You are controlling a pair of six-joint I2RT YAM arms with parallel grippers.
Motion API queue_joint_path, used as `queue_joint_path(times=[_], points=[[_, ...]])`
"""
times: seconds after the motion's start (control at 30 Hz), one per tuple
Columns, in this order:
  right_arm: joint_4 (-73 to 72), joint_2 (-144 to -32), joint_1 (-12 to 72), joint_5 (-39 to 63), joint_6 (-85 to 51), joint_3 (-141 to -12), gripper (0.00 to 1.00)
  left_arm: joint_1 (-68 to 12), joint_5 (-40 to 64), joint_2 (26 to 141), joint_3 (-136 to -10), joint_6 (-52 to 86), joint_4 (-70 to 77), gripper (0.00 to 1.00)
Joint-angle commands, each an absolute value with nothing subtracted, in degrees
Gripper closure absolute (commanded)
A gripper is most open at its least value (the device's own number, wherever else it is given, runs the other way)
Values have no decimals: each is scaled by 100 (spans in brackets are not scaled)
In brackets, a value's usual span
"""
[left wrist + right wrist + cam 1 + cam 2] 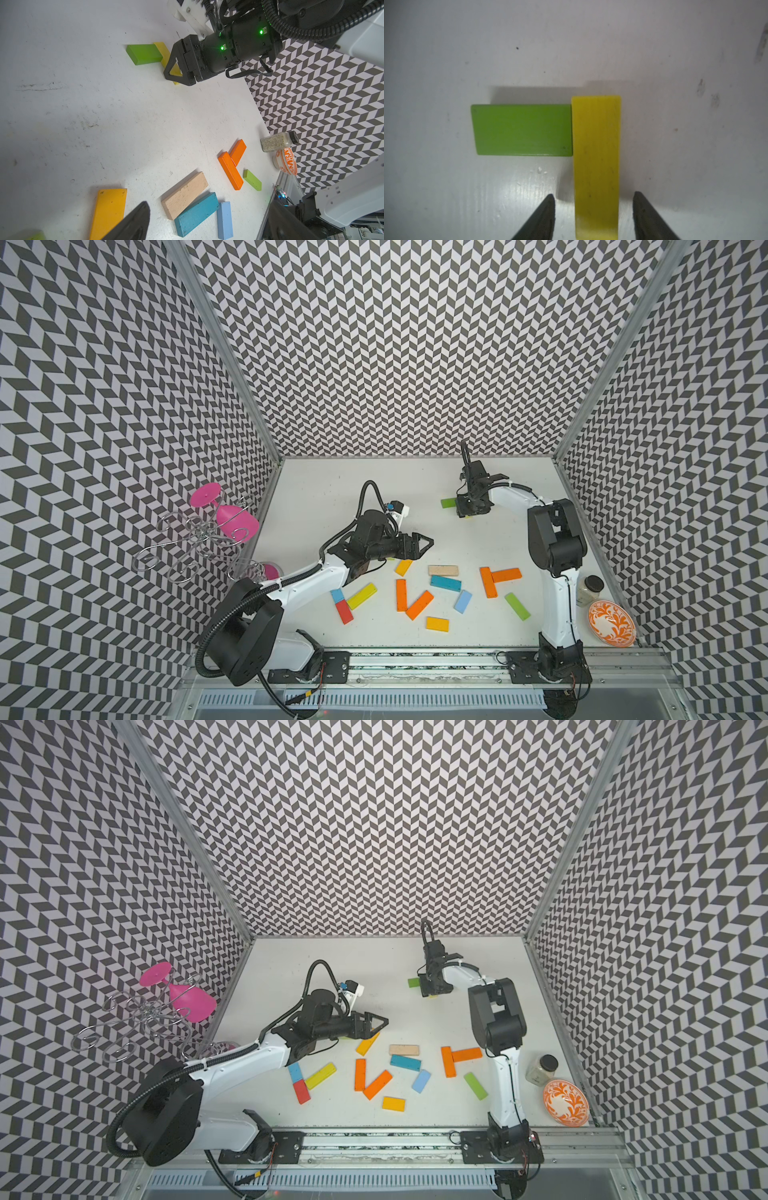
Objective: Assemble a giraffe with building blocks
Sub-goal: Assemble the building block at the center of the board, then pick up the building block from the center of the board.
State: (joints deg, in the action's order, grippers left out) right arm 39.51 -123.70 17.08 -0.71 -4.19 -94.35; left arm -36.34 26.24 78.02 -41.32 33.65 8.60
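A green block [522, 129] lies flat at the back of the white table [316, 497], and a long yellow block [596, 155] butts against its end at a right angle. My right gripper [593, 196] points straight down over the yellow block. It is open, with a gap between the block and each fingertip. In both top views the arm hides most of the yellow block, and only the green block [448, 502] [414, 982] shows. My left gripper [428, 545] hovers open and empty beside the scattered blocks, near an amber one [403, 567].
Loose blocks lie across the front half: wood [443, 571], teal [446, 583], an orange T [488, 581], light blue [463, 601], green [517, 606], red [344, 612]. A spice jar [590, 589] and an orange bowl [611, 622] stand at the right. A wire rack [199, 531] is at the left.
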Motion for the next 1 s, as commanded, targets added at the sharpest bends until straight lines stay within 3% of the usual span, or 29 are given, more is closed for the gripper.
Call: queue_joint_path(times=[0.0, 0.1, 0.37, 0.73, 0.97], points=[[3973, -11808, 1731, -200, -504, -9692, 32, -3655, 2572, 7564, -4258, 3287, 779, 10], [4014, -11436, 1731, -195, -646, -9708, 25, -3664, 2500, 7394, -4248, 3286, 650, 10], [4419, -9944, 1731, -1026, -1930, -8937, 20, -3861, 2201, 6914, -4219, 3282, 210, 10], [3769, -6956, 1731, -1230, -5094, -5295, 24, -4623, 1763, 6955, -4078, 3482, 192, 10], [4203, -6923, 1723, -1589, -6328, -4752, 22, -4815, 1650, 7039, -4083, 3572, 299, 10]])
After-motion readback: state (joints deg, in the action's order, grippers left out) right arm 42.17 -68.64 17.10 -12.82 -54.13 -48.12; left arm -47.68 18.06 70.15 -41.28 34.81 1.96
